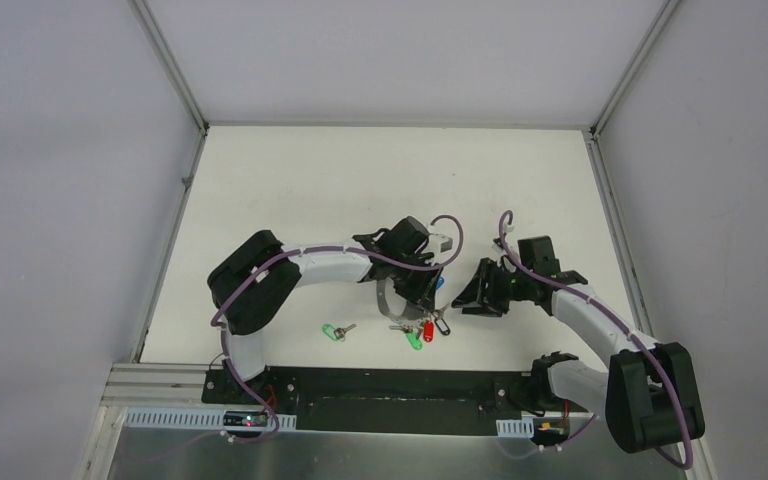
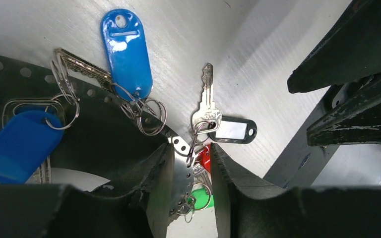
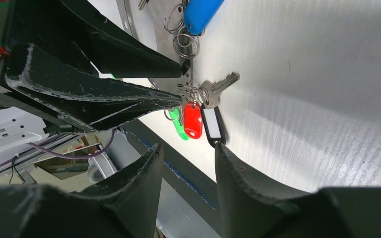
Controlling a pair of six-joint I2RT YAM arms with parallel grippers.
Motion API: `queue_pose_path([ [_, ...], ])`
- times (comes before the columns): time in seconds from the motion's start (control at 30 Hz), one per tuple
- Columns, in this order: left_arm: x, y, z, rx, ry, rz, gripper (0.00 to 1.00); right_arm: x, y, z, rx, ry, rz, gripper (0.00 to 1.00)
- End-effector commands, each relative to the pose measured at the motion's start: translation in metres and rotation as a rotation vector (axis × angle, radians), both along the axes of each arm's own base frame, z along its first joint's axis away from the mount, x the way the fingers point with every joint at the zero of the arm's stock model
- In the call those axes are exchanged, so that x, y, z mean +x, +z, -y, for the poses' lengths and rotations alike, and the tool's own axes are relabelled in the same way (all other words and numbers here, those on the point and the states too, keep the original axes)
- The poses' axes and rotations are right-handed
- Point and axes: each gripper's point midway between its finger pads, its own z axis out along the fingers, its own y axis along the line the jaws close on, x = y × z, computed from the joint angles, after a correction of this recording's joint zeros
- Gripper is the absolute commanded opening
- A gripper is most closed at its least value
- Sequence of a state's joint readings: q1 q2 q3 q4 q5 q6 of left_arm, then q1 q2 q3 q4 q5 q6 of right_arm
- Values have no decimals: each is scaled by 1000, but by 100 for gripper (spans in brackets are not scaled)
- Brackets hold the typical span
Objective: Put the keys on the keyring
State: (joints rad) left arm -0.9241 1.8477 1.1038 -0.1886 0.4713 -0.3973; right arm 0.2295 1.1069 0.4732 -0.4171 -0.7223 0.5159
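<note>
The keyring point(image 1: 389, 296) is a grey perforated metal band standing up on the table. Its band point(image 2: 187, 174) runs between my left gripper's point(image 2: 190, 163) jaws, against the left finger point(image 2: 156, 186), with a gap to the right one. Red point(image 2: 206, 157), green point(image 2: 200, 197) and black point(image 2: 234, 130) tagged keys hang from it. A blue-tagged key point(image 2: 127, 49) lies beside the band, and a second blue tag point(image 2: 16, 148) sits at the left. A loose green-tagged key point(image 1: 335, 331) lies on the table left of the ring. My right gripper point(image 1: 480, 292) hangs open and empty just right of the ring.
A silver key point(image 3: 219, 85) sticks out from the tag bunch point(image 3: 192, 120) toward the right arm. The table's black front rail point(image 1: 380, 385) runs just below the keys. White walls close the table point(image 1: 290, 180) on three sides.
</note>
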Motion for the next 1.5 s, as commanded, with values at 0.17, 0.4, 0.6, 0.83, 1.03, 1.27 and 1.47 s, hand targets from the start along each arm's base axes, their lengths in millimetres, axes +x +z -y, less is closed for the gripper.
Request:
queue_pose_path([
  [0.17, -3, 0, 1, 43, -47, 55, 26, 6, 6, -3, 39, -3, 22, 45],
  [0.4, -5, -3, 0, 72, -60, 64, 18, 8, 8, -4, 42, -5, 25, 45],
  [0.6, -2, 1, -1, 76, -53, 87, 0, 10, 13, -4, 45, 1, 40, 45],
  [0.83, 1, 27, -2, 29, -55, 150, 0, 14, 27, -4, 47, 16, 84, 46],
  [1.03, 1, 69, -3, -78, -54, 242, 0, 15, 46, -7, 79, 37, 147, 56],
  [1.27, -6, 114, -11, -237, -40, 347, 0, 14, 76, -15, 158, 74, 239, 61],
  [1.47, -14, 140, -22, -333, -63, 450, 0, 14, 116, -22, 242, 121, 383, 67],
])
